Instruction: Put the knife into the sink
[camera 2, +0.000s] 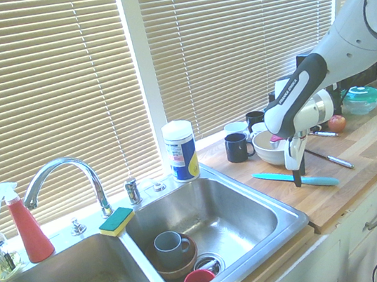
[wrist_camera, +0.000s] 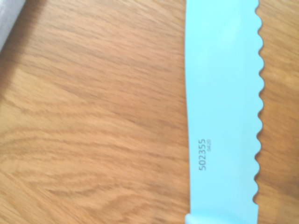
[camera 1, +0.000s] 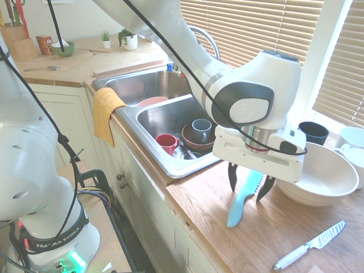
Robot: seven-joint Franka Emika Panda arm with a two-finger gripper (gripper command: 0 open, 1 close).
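Wrist view showed the knife (wrist_camera: 222, 93) flat on wood right of the sink (camera 1: 165, 116), seemingly light, stiff, slippery, best pinched mid-blade, where the gripper (camera 1: 248, 185) straddled it with jaws apart.

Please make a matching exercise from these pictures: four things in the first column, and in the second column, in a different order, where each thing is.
Things:
1. turquoise knife
2. red cup
3. yellow cloth
4. white-handled knife

Places:
A. hanging over the sink's front edge
B. flat on the counter, directly under the tool
C. inside the sink basin nearer the counter
D. on the counter in front of the big white bowl

Pairs: 1-B, 2-C, 3-A, 4-D
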